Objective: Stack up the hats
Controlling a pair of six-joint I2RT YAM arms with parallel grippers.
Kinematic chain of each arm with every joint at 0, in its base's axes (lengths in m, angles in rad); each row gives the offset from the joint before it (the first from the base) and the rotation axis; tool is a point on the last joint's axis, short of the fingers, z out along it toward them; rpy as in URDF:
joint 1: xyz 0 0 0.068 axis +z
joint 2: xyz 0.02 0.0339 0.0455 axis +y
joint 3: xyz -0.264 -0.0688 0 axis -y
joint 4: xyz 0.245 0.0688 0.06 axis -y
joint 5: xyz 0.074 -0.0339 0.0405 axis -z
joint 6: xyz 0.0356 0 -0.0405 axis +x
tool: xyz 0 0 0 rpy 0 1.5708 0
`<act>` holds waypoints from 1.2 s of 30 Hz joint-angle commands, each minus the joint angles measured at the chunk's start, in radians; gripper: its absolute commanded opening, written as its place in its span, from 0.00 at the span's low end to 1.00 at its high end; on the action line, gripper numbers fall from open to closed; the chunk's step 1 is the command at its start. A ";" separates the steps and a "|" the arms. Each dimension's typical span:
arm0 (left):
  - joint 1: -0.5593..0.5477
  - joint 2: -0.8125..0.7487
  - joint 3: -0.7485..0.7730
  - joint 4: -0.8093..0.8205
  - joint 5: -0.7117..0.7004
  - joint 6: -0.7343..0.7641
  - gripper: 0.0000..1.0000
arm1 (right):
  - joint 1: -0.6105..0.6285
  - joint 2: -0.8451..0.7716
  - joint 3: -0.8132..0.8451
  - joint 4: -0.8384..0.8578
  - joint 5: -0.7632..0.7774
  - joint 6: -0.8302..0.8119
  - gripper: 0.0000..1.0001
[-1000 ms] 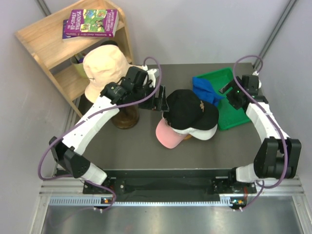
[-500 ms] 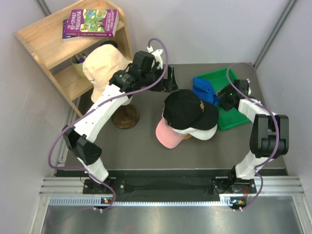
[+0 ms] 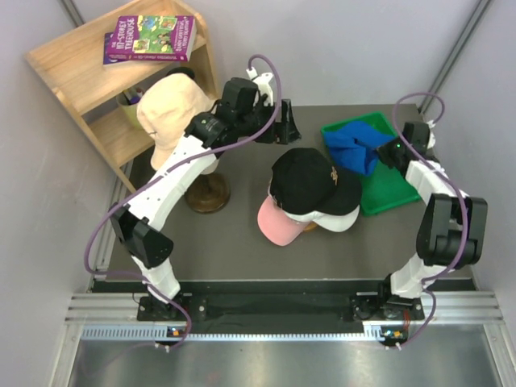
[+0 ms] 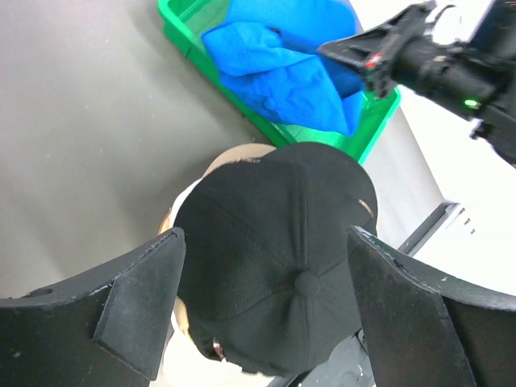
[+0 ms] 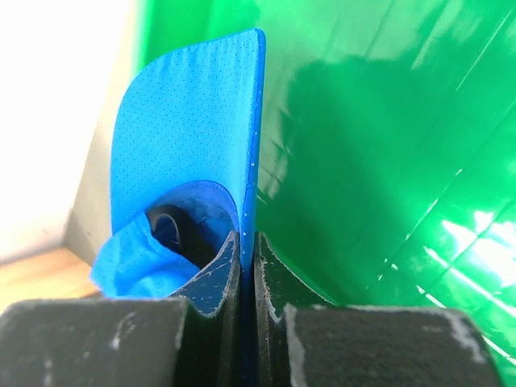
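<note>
Table [image 3: 218, 234]: green tray [image 3: 384, 190] holds blue cap [image 3: 351, 148].

Left tool [image 4: 264, 310] spread wide, arm outstretched; right tool [image 5: 246, 251] pinched tight.

Purple book [image 3: 150, 38] cover: "STOREY TREEHOUSE"; number unclear.

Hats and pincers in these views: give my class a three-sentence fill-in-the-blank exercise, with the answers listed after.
The right pincer is shut on the brim of a cap whose colour is ____.
The black cap lies on ____ of the white cap.
The left pincer, above the black cap, holds nothing and is ____.
Missing words: blue; top; open.
</note>
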 commanded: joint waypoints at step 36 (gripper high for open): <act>-0.045 0.020 0.142 0.480 -0.084 0.080 0.88 | 0.197 -0.537 0.199 0.218 -0.276 -0.482 0.00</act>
